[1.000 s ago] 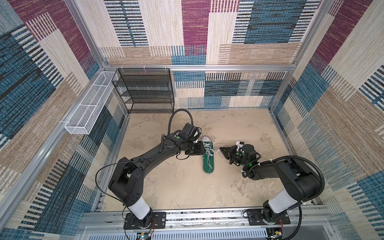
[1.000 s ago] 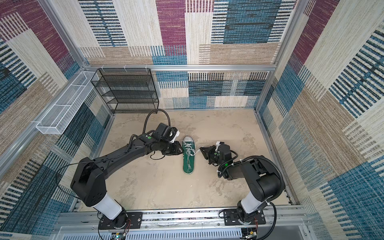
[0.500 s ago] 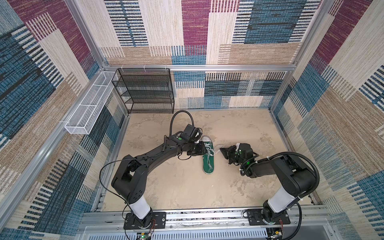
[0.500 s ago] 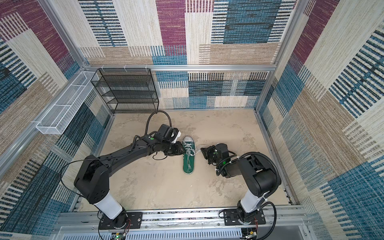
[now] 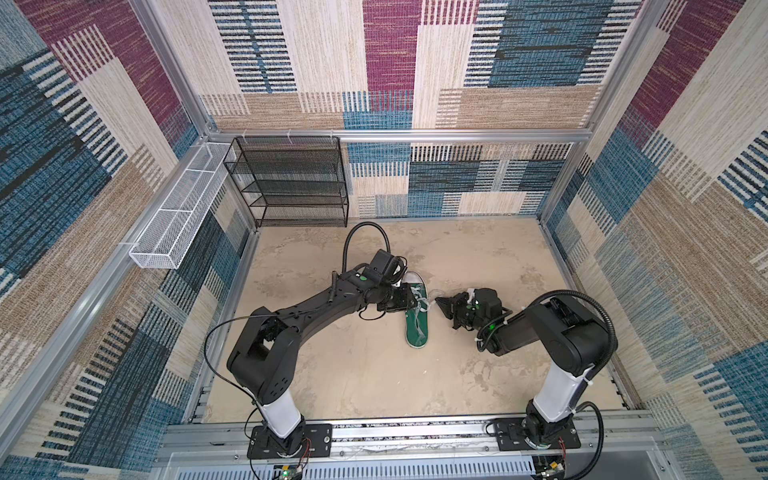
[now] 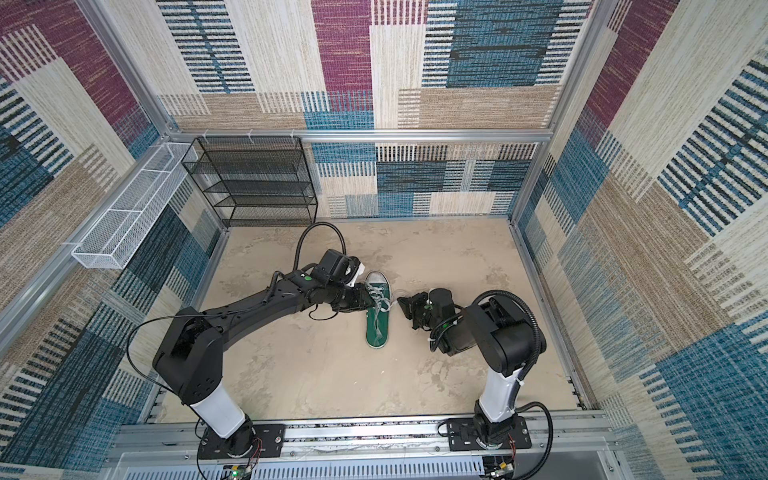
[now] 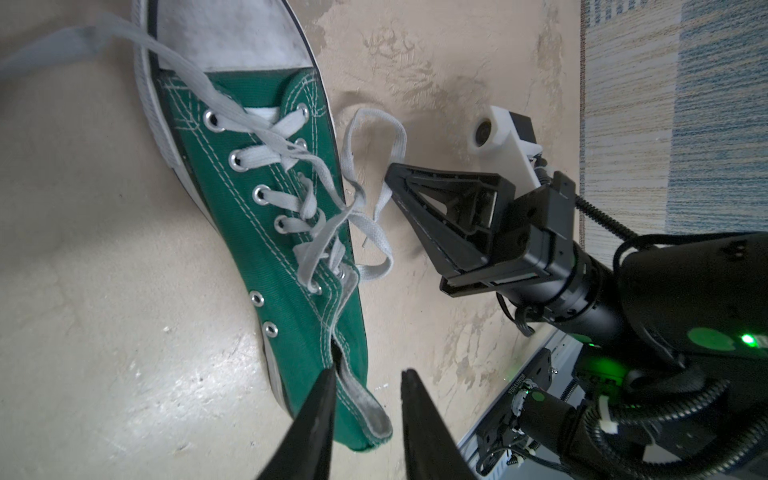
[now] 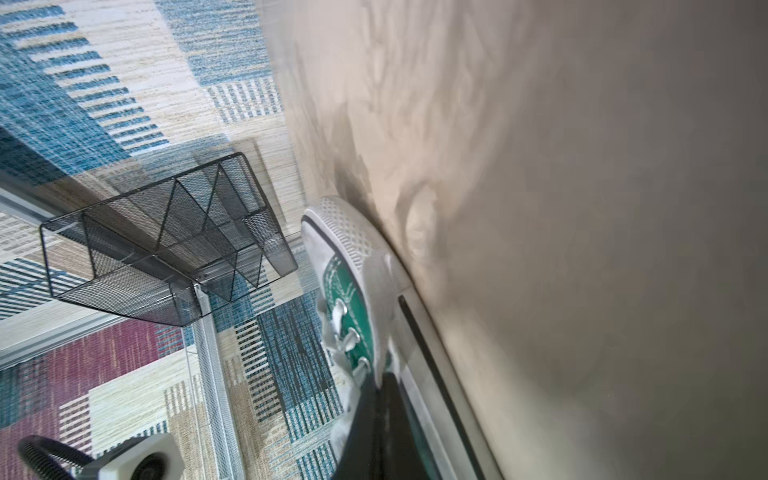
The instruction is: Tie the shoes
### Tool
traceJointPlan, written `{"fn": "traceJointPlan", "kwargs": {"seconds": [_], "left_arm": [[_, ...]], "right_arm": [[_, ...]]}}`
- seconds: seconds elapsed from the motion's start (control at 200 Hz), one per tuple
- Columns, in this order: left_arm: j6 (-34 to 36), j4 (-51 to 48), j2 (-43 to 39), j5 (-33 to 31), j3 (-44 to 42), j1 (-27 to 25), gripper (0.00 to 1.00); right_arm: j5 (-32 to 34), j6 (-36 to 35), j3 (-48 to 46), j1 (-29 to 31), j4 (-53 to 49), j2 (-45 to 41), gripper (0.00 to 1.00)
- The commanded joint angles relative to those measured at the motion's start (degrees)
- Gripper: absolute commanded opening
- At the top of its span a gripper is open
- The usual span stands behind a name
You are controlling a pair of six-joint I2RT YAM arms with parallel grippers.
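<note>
Left wrist view: right gripper [image 7: 390,176] pinching lace [image 7: 376,124] at tip; left gripper [image 7: 365,374] hanging part-open over shoe [image 7: 266,232], gripping nothing. Risk: pull dragging unheld shoe, lace slipping out.

Green sneaker [image 7: 270,232] of matt woven canvas, scuffed white rubber toe cap [image 7: 232,33], shiny metal eyelets [image 7: 262,194], flat cloth laces [image 7: 374,124]; smooth, slightly shiny floor [image 7: 104,249].

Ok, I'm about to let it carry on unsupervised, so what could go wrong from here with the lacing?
1. The right gripper seems to pinch the lace only at its very tips; a pull could slip it free.
2. The left gripper is open and seems not to grip the sneaker, so a pull may drag it.
3. Loose crossings over the eyelets could snag.
</note>
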Motion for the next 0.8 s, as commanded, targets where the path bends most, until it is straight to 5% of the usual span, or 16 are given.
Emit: {"fn": "traceJointPlan", "kwargs": {"seconds": [0.0, 0.796], "left_arm": [[-0.7, 1.2, 0.2, 0.6, 0.2, 0.0, 0.31], [-0.9, 1.9, 1.3, 1.5, -0.3, -0.4, 0.31]], "right_arm": [[-1.2, 1.9, 0.4, 0.1, 4.6, 0.4, 0.00], [-10.1, 4.1, 0.7, 0.6, 9.8, 4.3, 0.00]]}}
